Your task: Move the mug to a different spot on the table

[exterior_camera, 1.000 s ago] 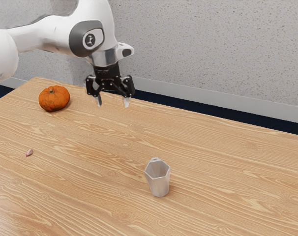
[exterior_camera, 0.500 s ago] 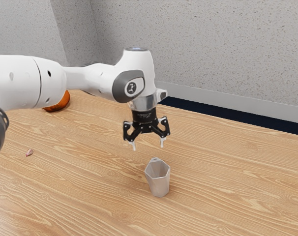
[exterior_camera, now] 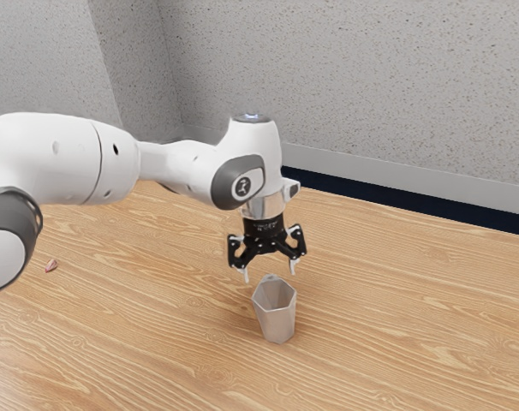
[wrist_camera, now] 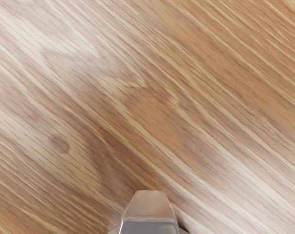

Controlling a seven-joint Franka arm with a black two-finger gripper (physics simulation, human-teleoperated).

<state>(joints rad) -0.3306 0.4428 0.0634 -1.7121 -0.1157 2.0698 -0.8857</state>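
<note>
Hovering claw (exterior_camera: 269, 272) just above mug (exterior_camera: 275, 310), spread wide, gripping nothing. Noting mug upright, mouth up, on worktop (exterior_camera: 414, 282), toward its near edge; catching the rim (wrist_camera: 147, 214) right under the hand in wrist view. Judging it light, stiff, smooth-walled, probably slippery, narrowing toward the base. Favouring pinching two opposite flat facets high up, or straddling one wall at the rim.

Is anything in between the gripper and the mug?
No, nothing. In the exterior view the open gripper hangs just above the mug, with only bare air between them.
</note>
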